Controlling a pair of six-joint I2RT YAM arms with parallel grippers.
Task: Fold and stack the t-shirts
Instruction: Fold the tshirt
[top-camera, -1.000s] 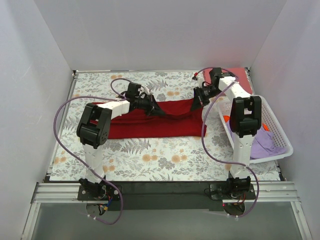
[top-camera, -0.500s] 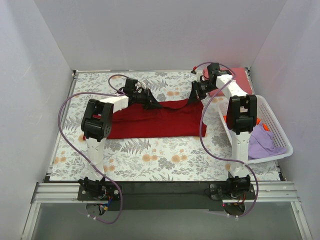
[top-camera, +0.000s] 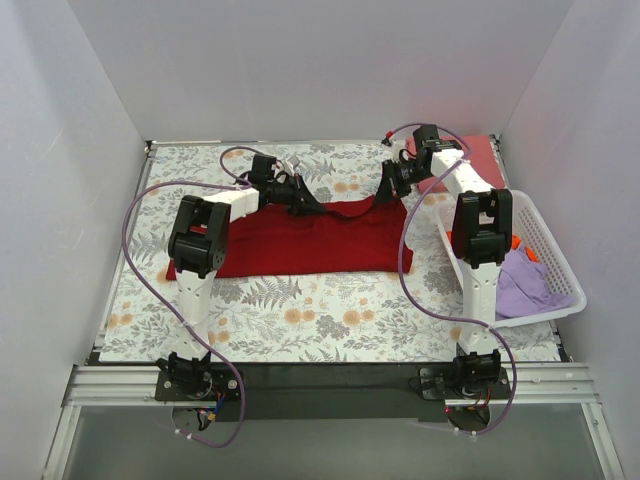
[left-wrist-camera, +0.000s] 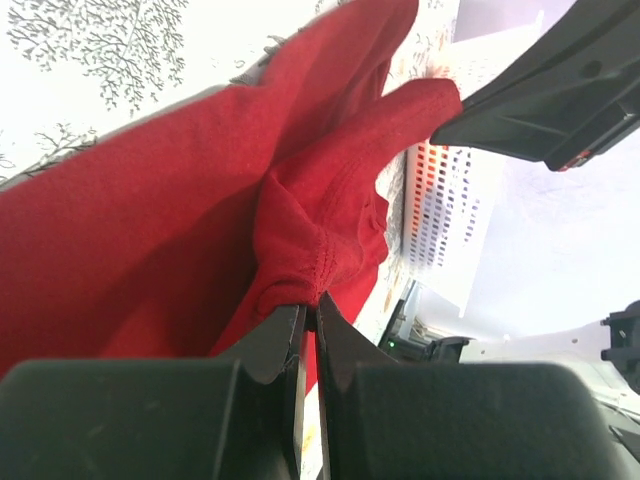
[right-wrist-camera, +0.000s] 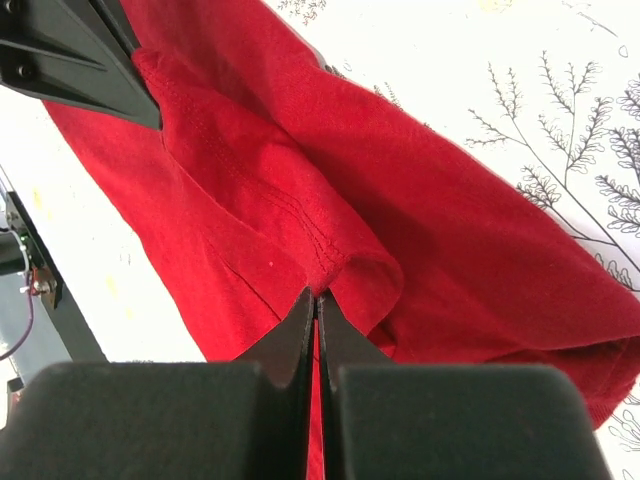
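A deep crimson t-shirt (top-camera: 290, 240) lies folded in a long band across the floral cloth. My left gripper (top-camera: 312, 204) is shut on its far edge just right of middle; the wrist view shows the hem (left-wrist-camera: 320, 255) pinched between the jaws. My right gripper (top-camera: 385, 193) is shut on the far edge at the right end, with a fold of red fabric (right-wrist-camera: 330, 270) between the jaws. A pinkish-red shirt (top-camera: 470, 155) lies folded at the far right corner. A lavender shirt (top-camera: 525, 285) and an orange one (top-camera: 530, 255) lie in the basket.
A white lattice basket (top-camera: 560, 260) stands along the right side, close to the right arm. The grey-and-orange floral cloth (top-camera: 330, 320) covers the table. White walls close in the left, back and right.
Both grippers have moved away from me with the shirt's far edge, carrying it towards the back. The left arm has stretched further out.
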